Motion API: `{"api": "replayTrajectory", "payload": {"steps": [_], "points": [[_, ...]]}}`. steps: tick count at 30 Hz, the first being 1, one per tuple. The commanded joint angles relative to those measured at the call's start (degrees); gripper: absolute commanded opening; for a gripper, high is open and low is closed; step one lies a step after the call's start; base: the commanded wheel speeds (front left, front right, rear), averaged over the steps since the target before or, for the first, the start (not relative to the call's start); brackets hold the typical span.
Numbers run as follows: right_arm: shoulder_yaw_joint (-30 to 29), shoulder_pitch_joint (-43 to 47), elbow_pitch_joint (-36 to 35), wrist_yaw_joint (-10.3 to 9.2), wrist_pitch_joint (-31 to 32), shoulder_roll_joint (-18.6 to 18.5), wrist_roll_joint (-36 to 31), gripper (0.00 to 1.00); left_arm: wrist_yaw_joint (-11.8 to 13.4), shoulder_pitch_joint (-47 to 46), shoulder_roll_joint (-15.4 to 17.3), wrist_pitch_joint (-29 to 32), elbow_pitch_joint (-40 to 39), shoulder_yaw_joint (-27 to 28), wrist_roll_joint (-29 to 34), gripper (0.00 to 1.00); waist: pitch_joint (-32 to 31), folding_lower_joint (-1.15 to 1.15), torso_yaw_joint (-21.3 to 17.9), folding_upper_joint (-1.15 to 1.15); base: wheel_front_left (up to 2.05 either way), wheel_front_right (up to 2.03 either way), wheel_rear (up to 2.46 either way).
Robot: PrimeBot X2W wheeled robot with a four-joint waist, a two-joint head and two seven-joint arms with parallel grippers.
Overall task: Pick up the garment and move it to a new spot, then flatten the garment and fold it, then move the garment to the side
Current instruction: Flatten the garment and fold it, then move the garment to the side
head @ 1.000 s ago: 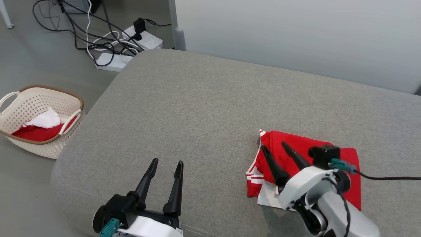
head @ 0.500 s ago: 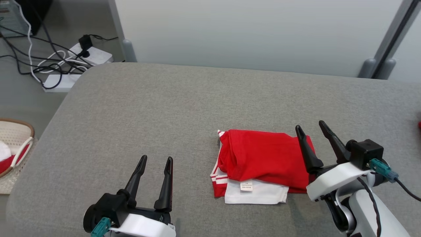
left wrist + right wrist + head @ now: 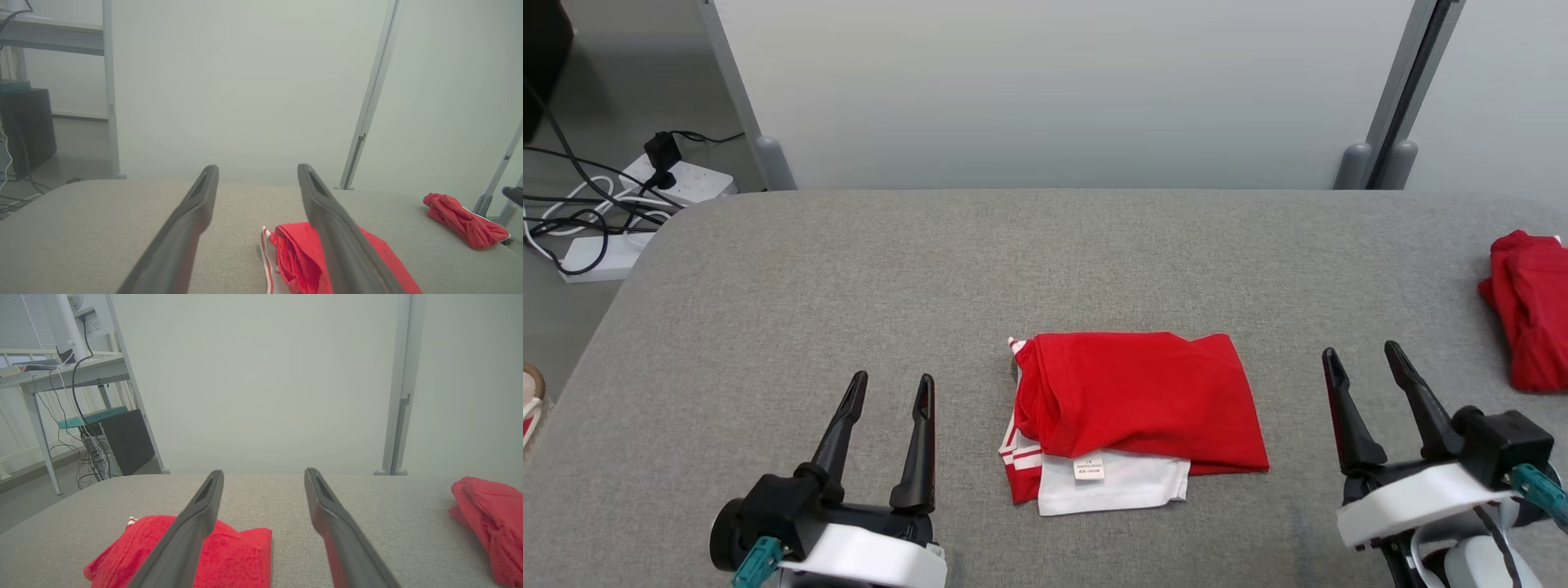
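The folded garment (image 3: 1135, 404) lies flat near the middle of the grey fabric-covered bench (image 3: 849, 269), towards its near edge. It is a red rectangle with a white layer showing under its near edge, a small white label (image 3: 1088, 469) on that layer, and red-and-white striped trim along its left side. The left gripper (image 3: 890, 380) hovers to the garment's left, apart from it, with its jaws spread and nothing between them. The right gripper (image 3: 1361, 351) hovers to the garment's right, also apart from the cloth, its jaws likewise spread and empty. Both pairs of dark fingers point away from the robot, towards the pale wall panel (image 3: 1054, 90) behind the bench. In the left wrist view the left gripper (image 3: 257, 167) frames bare grey fabric, and the garment (image 3: 294, 253) lies partly behind the right-hand finger. In the right wrist view the right gripper (image 3: 263, 471) also frames bare bench, with the garment (image 3: 237, 551) low on the left, partly behind the left-hand finger. A second red cloth (image 3: 1531, 306), bunched rather than folded, lies at the bench's far right edge, well apart from the folded one. It also shows in both wrist views (image 3: 461, 220) (image 3: 490, 510). White power strips (image 3: 678, 181) and a tangle of cables (image 3: 572, 220) lie on the floor beyond the bench's left corner.
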Motion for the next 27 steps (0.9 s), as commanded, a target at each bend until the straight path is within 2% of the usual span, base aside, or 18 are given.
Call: {"api": "replayTrajectory", "payload": {"steps": [1, 7, 15, 27], "points": [[0.34, 0.19, -2.54, 0.02, -0.76, -0.04, -0.37, 1.00, 0.66, -1.68, 0.05, -0.74, -1.89, 2.17, 0.79, 1.00, -0.25, 0.00, -0.09, 0.00, 0.00, 0.00, 0.00], [-0.84, 4.48, -5.44, 0.02, -0.76, -0.76, -0.56, 1.00, 1.07, 0.31, 0.05, -0.74, -2.55, 3.46, 3.12, 1.00, -0.85, 0.00, -0.27, 0.00, 0.00, 0.00, 0.00], [0.05, 7.19, -6.67, 0.02, -0.76, -1.69, -0.31, 1.00, 0.28, 3.94, 0.05, -0.74, -2.14, 5.05, 7.22, 1.00, -1.82, 0.00, -0.26, 0.00, 0.00, 0.00, 0.00], [0.41, 8.15, -6.62, 0.02, -0.76, -1.27, 0.07, 1.00, 0.02, 4.35, 0.05, -0.74, -1.30, 5.06, 7.85, 1.00, -2.62, 0.00, 0.34, 0.00, 0.00, 0.00, 0.00]]}}
